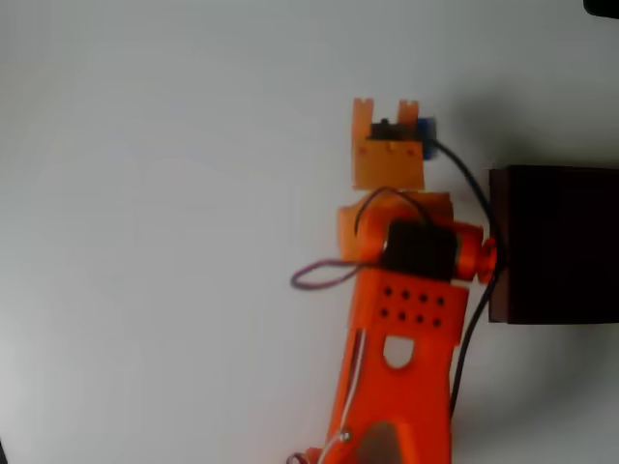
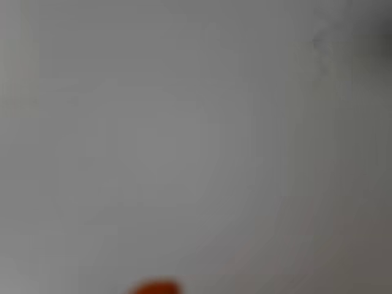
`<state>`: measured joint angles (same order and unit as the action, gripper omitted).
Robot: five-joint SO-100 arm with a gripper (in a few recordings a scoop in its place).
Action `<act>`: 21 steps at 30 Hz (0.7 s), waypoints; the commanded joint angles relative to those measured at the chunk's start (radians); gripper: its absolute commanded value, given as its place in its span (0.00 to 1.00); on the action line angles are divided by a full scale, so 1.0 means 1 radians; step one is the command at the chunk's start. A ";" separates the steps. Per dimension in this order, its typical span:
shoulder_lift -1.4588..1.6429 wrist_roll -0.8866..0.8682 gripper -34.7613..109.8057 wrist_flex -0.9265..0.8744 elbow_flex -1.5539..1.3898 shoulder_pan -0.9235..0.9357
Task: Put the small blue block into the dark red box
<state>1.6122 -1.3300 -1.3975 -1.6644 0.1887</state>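
Your orange gripper (image 1: 387,121) hangs over bare table — grip unreadable — blue block (image 1: 427,128) peeking beside it, near the dark red box (image 1: 556,242).

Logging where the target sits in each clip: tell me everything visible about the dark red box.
In the overhead view the dark red box sits at the right edge of the white table, cropped by the frame. It looks rectangular, very dark maroon, nearly black, and blurred, so walls and interior cannot be told apart. It rests flat, its left side beside the orange arm's joint, where a black cable runs along its left edge; actual contact is unclear. Nothing can be made out inside it.
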 commanded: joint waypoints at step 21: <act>-0.426 -0.041 0.38 0.141 0.342 0.061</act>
<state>1.1766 -1.3698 -1.2579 -1.3775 0.2194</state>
